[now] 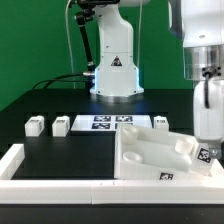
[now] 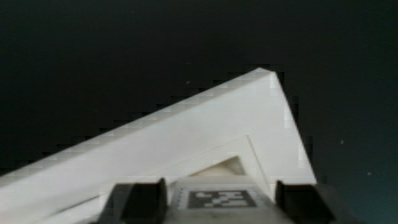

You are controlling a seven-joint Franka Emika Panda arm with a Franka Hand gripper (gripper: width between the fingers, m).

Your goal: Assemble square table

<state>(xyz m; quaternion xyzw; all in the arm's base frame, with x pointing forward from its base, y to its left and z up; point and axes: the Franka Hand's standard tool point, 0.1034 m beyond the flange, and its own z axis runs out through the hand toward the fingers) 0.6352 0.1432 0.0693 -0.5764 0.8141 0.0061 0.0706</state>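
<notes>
Here we went with a leg: my gripper (image 1: 206,108) had its jaws drawn in narrow around one white leg (image 2: 222,197), whose tag sat square between the two fingers in the wrist view. The leg leaned at a tilt in the right corner of the tabletop (image 1: 128,152), which was tipped up, its left side raised, at the desk's (image 1: 60,150) front corner on the exterior view's right. I took it that the job was seating this leg in a corner socket. To do that well I wanted the leg brought plumb and centred over the socket, then lowered straight and turned home without shoving the tabletop. From the wrist, a pointed corner of the tabletop ran out ahead of the jaws and under them, so the held leg looked to be in that corner. Whether it was seated yet, I could not tell. The three other legs lay on the desk: two (image 1: 33,125) (image 1: 60,125) near the back left beside the marker board (image 1: 105,121), and one (image 1: 163,121) just behind the tabletop.
</notes>
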